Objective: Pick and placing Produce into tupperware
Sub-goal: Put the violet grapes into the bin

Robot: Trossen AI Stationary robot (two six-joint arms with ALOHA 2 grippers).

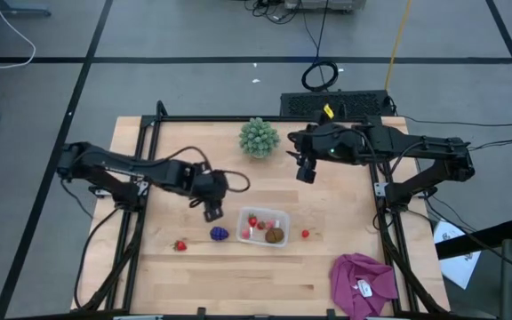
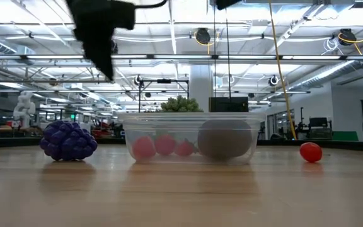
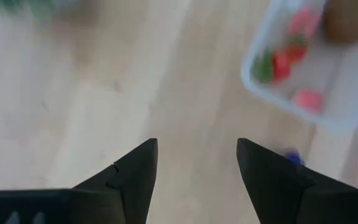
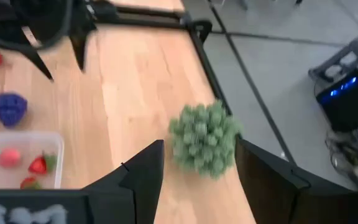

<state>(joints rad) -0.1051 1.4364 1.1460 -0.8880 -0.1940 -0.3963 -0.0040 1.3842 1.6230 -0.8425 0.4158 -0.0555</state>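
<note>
Left gripper (image 1: 212,212), fingers apart and empty, hangs well above the table beside the tupperware (image 1: 264,228), between it and the arm's own base; the wrist view shows bare wood between its dark fingers (image 3: 132,177). Right gripper (image 1: 306,172), also parted and holding nothing, waits farther back from the tupperware, near the green spiky ball (image 1: 259,137).

Inside the tupperware already lie the brown kiwi (image 1: 275,236) and several strawberries (image 1: 253,221). Touching or just off its outer wall on the left arm's side sits the purple grape cluster (image 1: 220,233), apparently the next pick. A clean take would likely mean dropping straight down with the fingers straddling the cluster, clear of the plastic wall so the box is not shoved.

One loose strawberry (image 1: 180,245) lies farther out beyond the grapes; a cherry tomato sits just past the tupperware's opposite end. Open wood surrounds all three; the magenta cloth (image 1: 362,283) lies well apart near a table corner.
</note>
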